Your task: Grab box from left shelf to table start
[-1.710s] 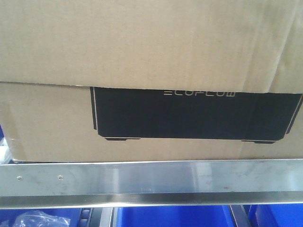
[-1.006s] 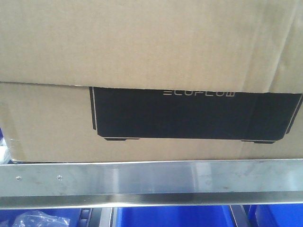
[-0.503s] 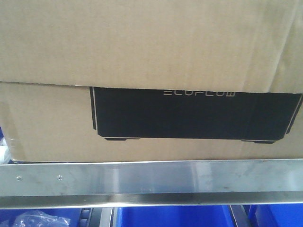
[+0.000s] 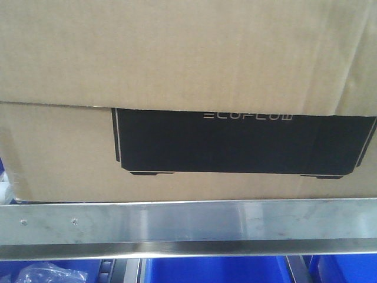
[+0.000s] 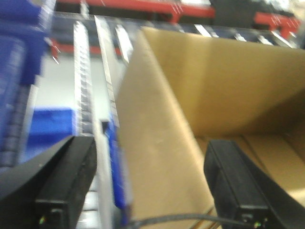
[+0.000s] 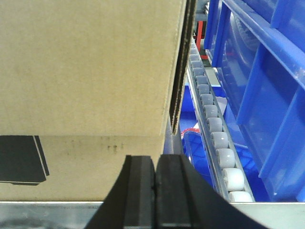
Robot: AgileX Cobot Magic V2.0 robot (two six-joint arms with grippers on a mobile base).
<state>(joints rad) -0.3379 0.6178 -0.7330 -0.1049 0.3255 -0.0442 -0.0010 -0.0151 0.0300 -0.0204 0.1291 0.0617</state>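
The brown cardboard box (image 4: 59, 153) with its black ECOFLOW panel (image 4: 235, 144) fills the front view, resting on the left shelf behind the steel front rail (image 4: 188, 227). A top flap (image 4: 177, 53) hangs down over the box's front. In the left wrist view my left gripper (image 5: 150, 160) is open and straddles the box's left wall (image 5: 152, 143), one finger (image 5: 66, 181) outside over the rollers, the other inside. My right gripper (image 6: 154, 164) is shut on nothing, just in front of the box (image 6: 86, 71) near its right corner. The table is out of view.
White roller tracks (image 6: 214, 129) run along the right side of the box, with blue bins (image 6: 267, 86) beyond them. Another roller track (image 5: 86, 95) lies left of the box. More blue bins (image 4: 212, 271) sit below the steel rail.
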